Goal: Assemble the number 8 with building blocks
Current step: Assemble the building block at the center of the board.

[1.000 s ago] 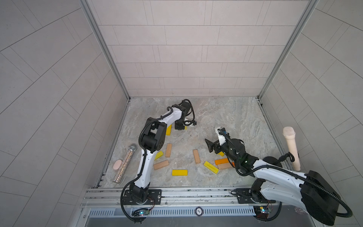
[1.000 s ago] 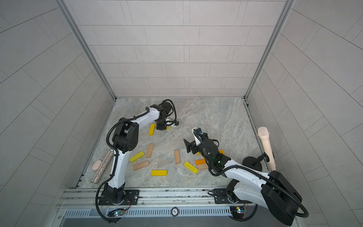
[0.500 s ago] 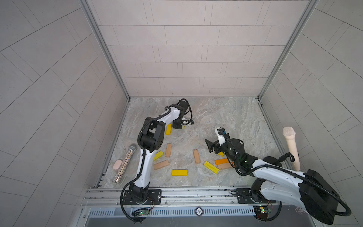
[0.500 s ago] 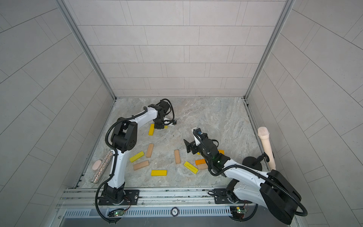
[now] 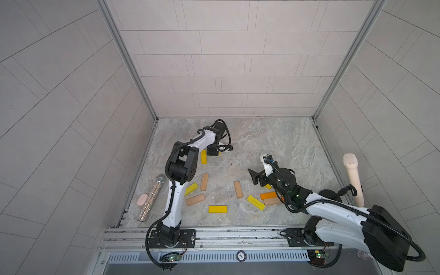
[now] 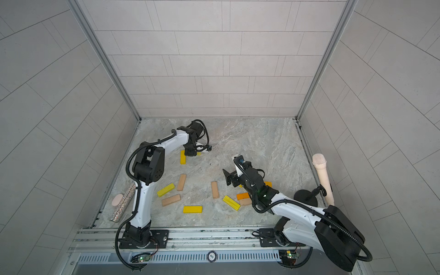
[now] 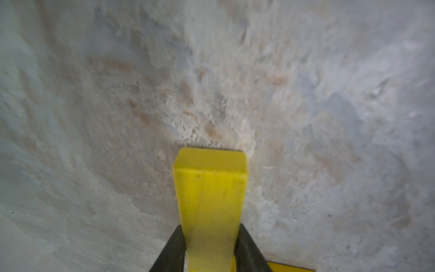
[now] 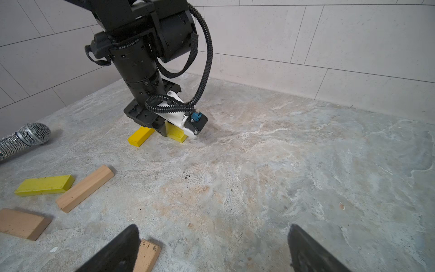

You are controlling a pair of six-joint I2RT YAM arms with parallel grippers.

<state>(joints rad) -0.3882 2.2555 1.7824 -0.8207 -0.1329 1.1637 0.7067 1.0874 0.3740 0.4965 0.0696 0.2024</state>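
My left gripper (image 7: pixel 210 227) is shut on a yellow building block (image 7: pixel 210 188) lying flat on the stone floor, a dark finger (image 7: pixel 174 247) against each long side. In the right wrist view that block (image 8: pixel 177 134) lies under the left gripper, end-on to another yellow block (image 8: pixel 140 137). In both top views the left gripper (image 5: pixel 212 152) (image 6: pixel 190 152) is at the back left. My right gripper (image 8: pixel 213 237) (image 5: pixel 256 177) hovers open and holds nothing, with a tan block (image 8: pixel 147 255) by one finger. No number 8 shows.
Loose blocks lie in front: tan (image 5: pixel 204 182), yellow (image 5: pixel 191 189), tan (image 5: pixel 195 199), yellow (image 5: pixel 217 209), tan (image 5: pixel 238 189), yellow (image 5: pixel 255 202), orange (image 5: pixel 269 195). A glittery silver microphone (image 5: pixel 152 198) lies at the left wall. A beige microphone (image 5: pixel 353 181) stands at the right.
My left gripper has shifted slightly to the left with the yellow block, closer to the other yellow block. The right arm has not moved.
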